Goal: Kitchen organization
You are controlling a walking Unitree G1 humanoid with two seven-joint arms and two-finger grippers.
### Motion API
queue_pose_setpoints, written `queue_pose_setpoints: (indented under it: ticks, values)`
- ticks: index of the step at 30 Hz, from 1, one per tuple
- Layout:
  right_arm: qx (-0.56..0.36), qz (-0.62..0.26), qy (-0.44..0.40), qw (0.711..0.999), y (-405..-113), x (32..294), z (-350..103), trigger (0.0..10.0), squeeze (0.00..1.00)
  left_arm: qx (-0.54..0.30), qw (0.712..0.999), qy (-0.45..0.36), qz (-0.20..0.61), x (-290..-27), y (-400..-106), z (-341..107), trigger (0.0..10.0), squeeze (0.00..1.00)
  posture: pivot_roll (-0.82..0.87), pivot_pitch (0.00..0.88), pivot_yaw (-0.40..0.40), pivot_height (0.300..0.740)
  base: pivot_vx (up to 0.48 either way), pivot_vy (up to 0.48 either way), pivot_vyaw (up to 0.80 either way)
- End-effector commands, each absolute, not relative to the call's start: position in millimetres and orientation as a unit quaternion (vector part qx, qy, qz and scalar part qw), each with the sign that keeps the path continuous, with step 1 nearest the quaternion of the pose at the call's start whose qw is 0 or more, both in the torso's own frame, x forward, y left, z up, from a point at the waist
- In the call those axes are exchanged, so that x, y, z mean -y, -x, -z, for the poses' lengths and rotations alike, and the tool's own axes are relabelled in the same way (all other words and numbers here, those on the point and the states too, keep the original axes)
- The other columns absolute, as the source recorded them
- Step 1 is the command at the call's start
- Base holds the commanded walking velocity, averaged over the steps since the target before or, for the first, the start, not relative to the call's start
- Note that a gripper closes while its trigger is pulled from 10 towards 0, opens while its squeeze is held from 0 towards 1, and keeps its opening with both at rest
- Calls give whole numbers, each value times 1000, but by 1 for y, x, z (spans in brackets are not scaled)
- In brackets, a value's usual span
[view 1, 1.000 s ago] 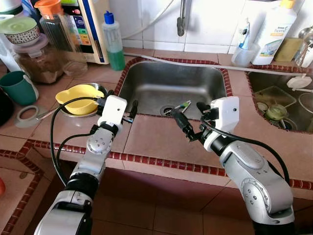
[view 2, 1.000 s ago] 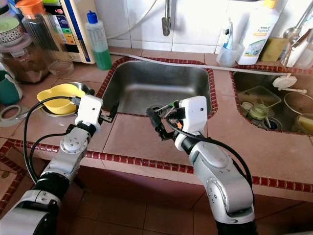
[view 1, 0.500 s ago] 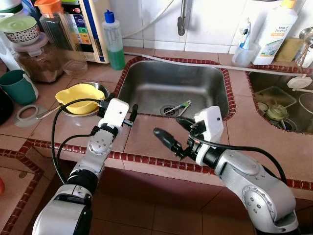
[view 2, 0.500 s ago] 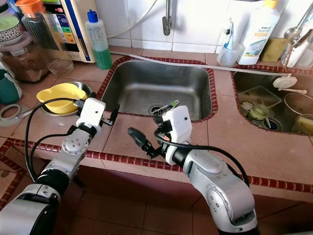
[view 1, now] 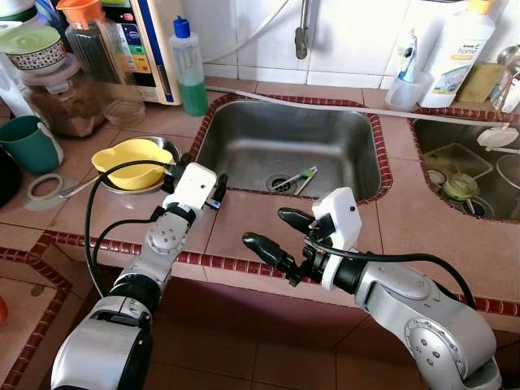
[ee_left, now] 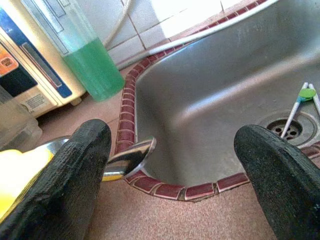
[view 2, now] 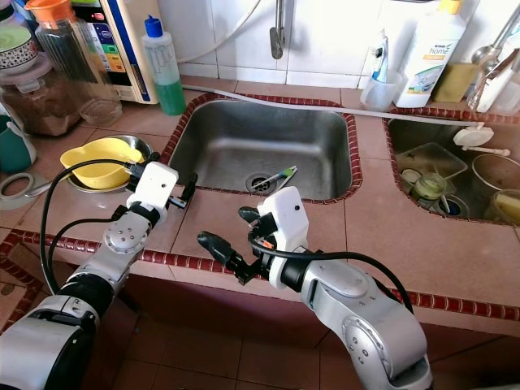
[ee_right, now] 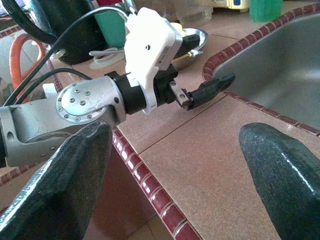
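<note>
My left gripper (view 1: pixel 205 166) rests open over the tiled counter at the left rim of the steel sink (view 1: pixel 244 130). It holds nothing, and just to its left a yellow bowl (view 1: pixel 130 158) sits inside a metal bowl (ee_left: pixel 131 155). My right gripper (view 1: pixel 262 226) is open and empty, low over the counter's front edge and pointing left toward my left arm (ee_right: pixel 80 107). A green-and-white utensil (view 1: pixel 296 177) lies by the drain in the sink, also seen as the same utensil (ee_left: pixel 301 101) in the left wrist view.
A green soap bottle (view 1: pixel 189 69), jars (view 1: pixel 69 97), a teal mug (view 1: pixel 28 145) and a tape roll (view 1: pixel 45 192) crowd the left counter. A white detergent bottle (view 1: pixel 457 49) stands at the back right. A second sink (view 1: pixel 422 154) on the right holds dishes.
My right gripper has pulled back from the sink's front rim toward the counter's front edge and swung left, still open. The left arm has barely shifted.
</note>
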State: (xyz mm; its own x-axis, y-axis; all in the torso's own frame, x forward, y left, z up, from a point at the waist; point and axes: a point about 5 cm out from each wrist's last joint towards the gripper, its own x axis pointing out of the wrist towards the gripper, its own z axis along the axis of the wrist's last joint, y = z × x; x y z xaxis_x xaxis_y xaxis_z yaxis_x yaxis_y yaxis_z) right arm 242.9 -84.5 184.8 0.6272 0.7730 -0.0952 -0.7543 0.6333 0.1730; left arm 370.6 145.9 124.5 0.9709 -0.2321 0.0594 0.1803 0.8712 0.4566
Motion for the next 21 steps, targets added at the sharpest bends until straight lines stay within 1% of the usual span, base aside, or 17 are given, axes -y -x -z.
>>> queue_pose_setpoints:
  ticks: [1,2,3,4,5,6,7,21]
  values:
    - [-75,-428,-57,899,-240,84,-189,10000,0,61,963,-240,107,-148,-373,-129,7569,0,-154,123,38,740,0,0,0]
    - [-75,-428,-56,899,-240,84,-189,10000,0,59,963,-240,107,-148,-374,-129,3490,0,-155,123,38,740,0,0,0]
    - [-75,-428,-56,899,-240,84,-189,10000,0,59,963,-240,107,-148,-374,-129,667,0,-154,123,39,740,0,0,0]
    - [-75,-428,-56,899,-240,84,-189,10000,0,59,963,-240,107,-148,-374,-129,314,0,-154,123,39,740,0,0,0]
    - [-74,-428,-56,899,-240,83,-189,10000,0,58,963,-242,108,-148,-373,-128,549,0,-154,124,39,740,0,0,0]
    - [-74,-428,-57,899,-240,83,-189,10000,0,57,963,-241,108,-149,-373,-128,431,0,-154,124,38,740,0,0,0]
    - [-74,-428,-57,899,-240,83,-190,10000,0,56,963,-242,108,-149,-373,-127,0,0,-154,123,38,740,0,0,0]
    - [-72,-421,-54,902,-242,83,-190,10000,0,50,963,-243,102,-152,-372,-124,0,0,-153,125,36,740,0,0,0]
